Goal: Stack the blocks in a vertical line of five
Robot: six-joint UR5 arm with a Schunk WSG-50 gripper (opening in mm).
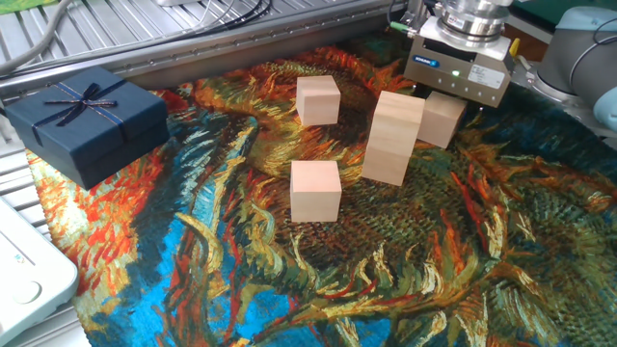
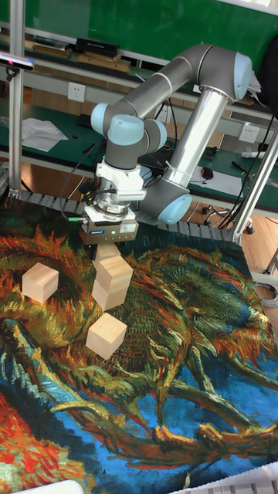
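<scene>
Two pale wooden blocks lie alone on the painted cloth: one at the back (image 1: 318, 100) (image 2: 40, 282) and one nearer the front (image 1: 316, 190) (image 2: 106, 335). Two more stand one on the other as a short stack (image 1: 392, 138) (image 2: 113, 282). Just behind that stack a further block (image 1: 441, 120) (image 2: 106, 252) rests on the cloth, directly under my gripper (image 1: 442, 99) (image 2: 108, 245). The gripper's body hides its fingers, so its state does not show.
A dark navy gift box with a bow (image 1: 85, 120) sits at the cloth's left edge. A white device (image 1: 24, 275) lies at the front left corner. A metal rail (image 1: 241, 48) runs along the back, and the arm's links (image 2: 193, 116) rise behind the gripper.
</scene>
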